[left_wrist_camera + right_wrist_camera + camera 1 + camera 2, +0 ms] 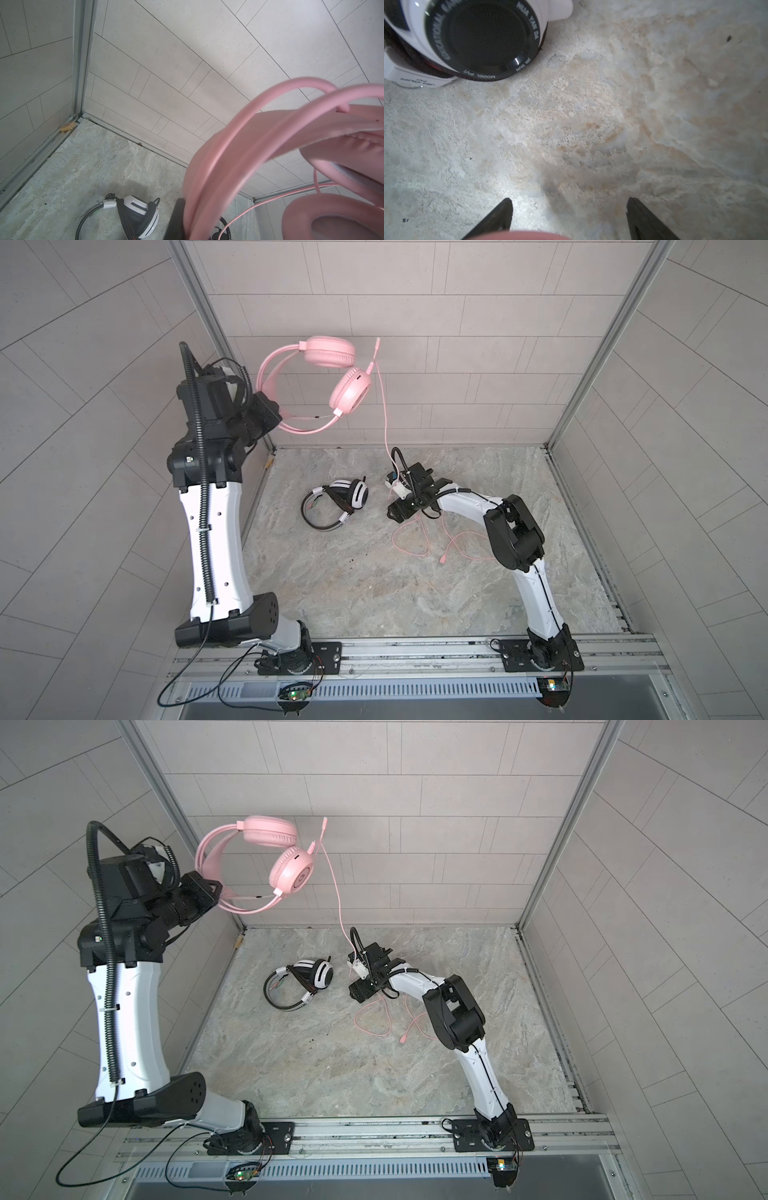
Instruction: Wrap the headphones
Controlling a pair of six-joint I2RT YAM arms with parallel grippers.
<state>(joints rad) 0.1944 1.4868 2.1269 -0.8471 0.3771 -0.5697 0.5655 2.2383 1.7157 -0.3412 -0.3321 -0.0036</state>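
arms (210, 539): showing white shells, black joints | left arm: wearing ribbed black conduit (202, 506) | bases (540, 655): sitting as black plates, trailing thin black wires

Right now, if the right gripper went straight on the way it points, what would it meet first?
Hard to say: the right gripper is open and low over the stone tabletop, with bare surface ahead. Depth is unclear, so it may graze the tabletop first.

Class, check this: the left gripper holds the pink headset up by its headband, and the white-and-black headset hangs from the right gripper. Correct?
Only the last part is wrong: both top views show the white-and-black headset lying on the table, beside the open, empty right gripper.
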